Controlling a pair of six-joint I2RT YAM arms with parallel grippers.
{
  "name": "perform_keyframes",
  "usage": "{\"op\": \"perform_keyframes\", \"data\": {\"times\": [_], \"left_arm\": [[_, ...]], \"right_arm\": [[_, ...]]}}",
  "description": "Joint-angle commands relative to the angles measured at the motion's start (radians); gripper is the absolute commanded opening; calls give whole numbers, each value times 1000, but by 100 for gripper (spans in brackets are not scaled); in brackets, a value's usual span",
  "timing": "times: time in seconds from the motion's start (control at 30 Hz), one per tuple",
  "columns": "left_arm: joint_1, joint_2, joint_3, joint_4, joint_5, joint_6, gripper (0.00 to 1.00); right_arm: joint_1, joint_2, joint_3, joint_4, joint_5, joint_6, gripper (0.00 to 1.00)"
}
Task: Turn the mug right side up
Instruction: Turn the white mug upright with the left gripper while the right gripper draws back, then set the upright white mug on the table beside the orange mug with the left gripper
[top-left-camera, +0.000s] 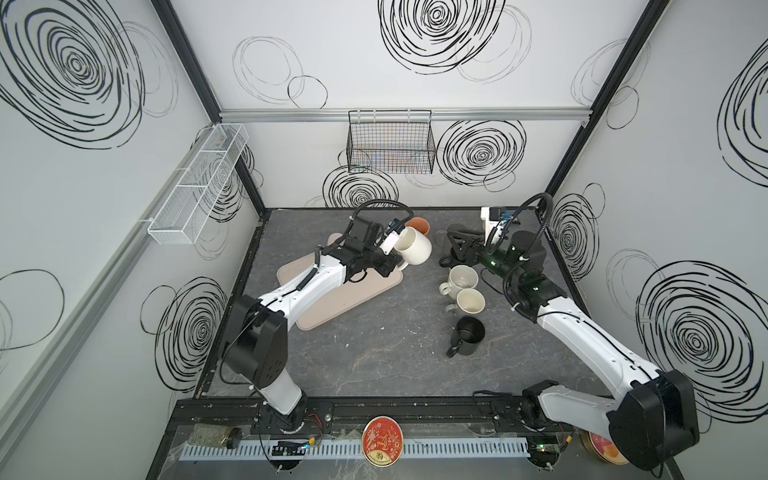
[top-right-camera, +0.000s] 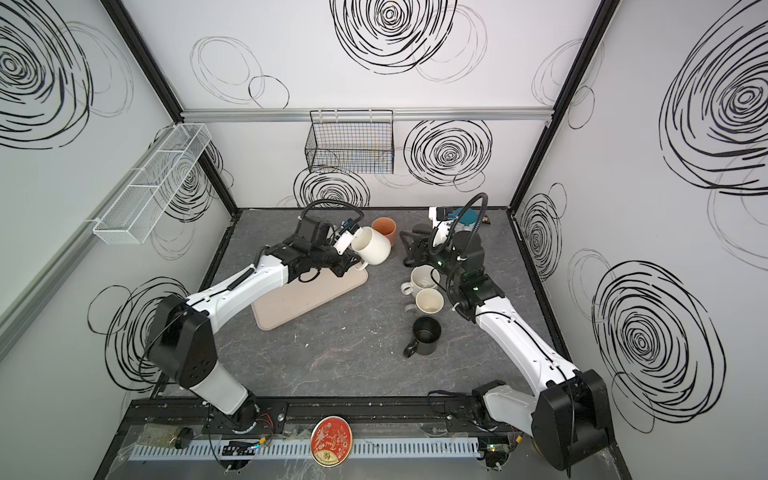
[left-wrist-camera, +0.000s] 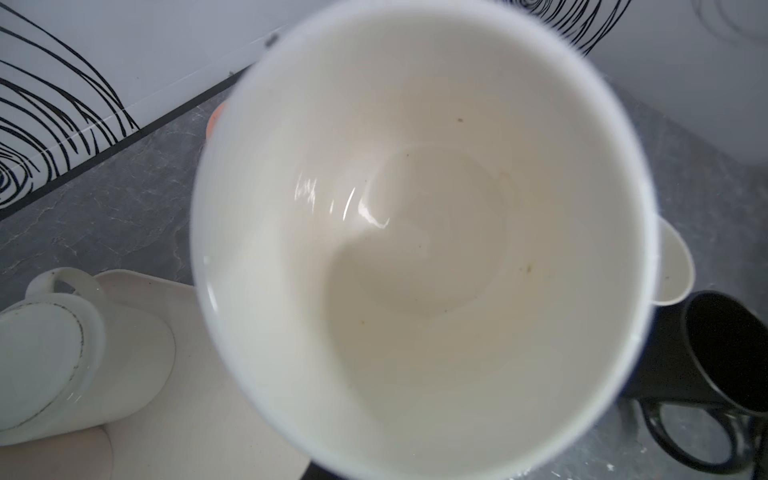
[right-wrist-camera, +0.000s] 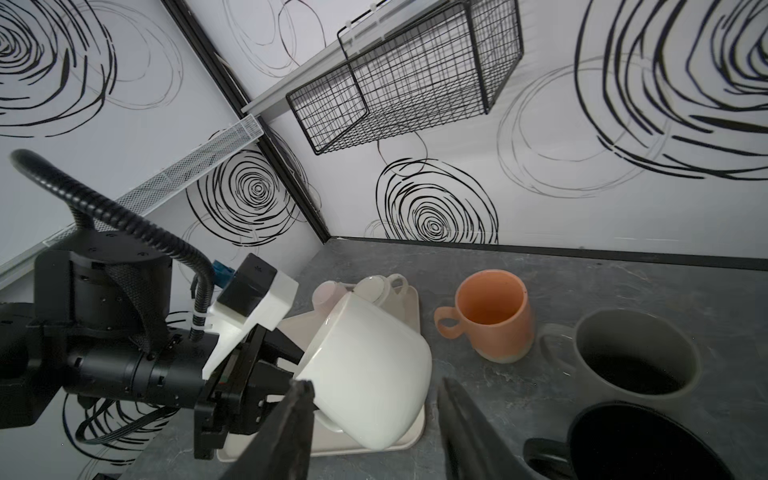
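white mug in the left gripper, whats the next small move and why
Probably roll the left wrist until the mouth faces straight up, and only then lower it. The left gripper is shut on the white mug, which hangs tilted over a corner of the tray. Its mouth slants toward the arm and its base is not yet level.

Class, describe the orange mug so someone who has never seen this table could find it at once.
Start at the dark grey table and go to its back edge, near the middle. There, just beyond the far end of the beige tray, the orange mug stands upright. It is the only orange one; its neighbours are a white mug and a grey mug.
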Motion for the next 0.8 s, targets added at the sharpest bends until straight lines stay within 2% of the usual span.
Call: {"op": "perform_keyframes", "data": {"times": [0.0,0.3,0.77], "left_arm": [[-50,69,160,-23,-116,130,0],[-77,294,402,-145,-250,193,0],[-83,480,550,-220,-363,257,0]], "right_arm": [[-29,-28,-25,4,-13,20,51],[-85,-15,-50,23,-58,28,51],[-117,64,-45,57,-105,36,51]]}}
